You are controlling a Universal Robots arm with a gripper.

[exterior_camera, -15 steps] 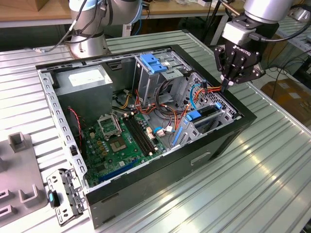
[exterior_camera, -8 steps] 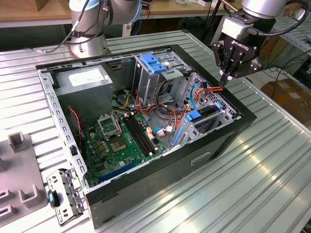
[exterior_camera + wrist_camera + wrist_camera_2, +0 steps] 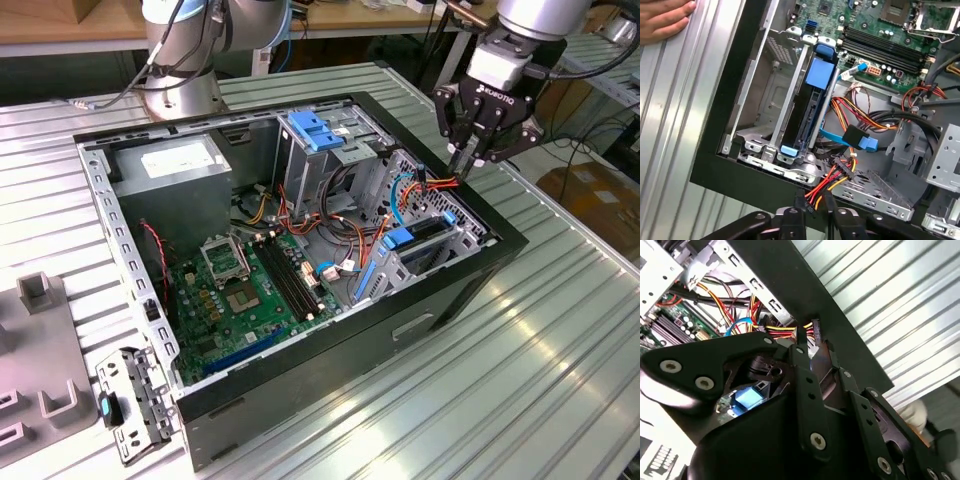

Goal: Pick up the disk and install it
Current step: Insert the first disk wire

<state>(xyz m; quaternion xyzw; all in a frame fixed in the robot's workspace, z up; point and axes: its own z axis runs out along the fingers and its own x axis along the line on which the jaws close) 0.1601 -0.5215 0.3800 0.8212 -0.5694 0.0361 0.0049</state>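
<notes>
Disk (image 3: 809, 117) in drive cage (image 3: 769, 112) inside case (image 3: 330, 345); motherboard (image 3: 250, 290) toward exterior view's left; case on table (image 3: 520, 380).

Computer case (image 3: 330, 345) black; table (image 3: 520, 380) silver, ribbed in parallel lines; motherboard (image 3: 245, 300) green with black slots; the disk (image 3: 819, 75) dark-edged with blue carrier rails; wire bundle (image 3: 840, 175) red, orange and yellow; flat cable (image 3: 840, 140) bright blue; gripper (image 3: 470, 160) black.

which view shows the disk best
First wrist view: the disk stands on edge in its bay, blue rails clear. The exterior view shows it small. The second wrist view gives a blue patch, perhaps its tab, past the gripper.
</notes>
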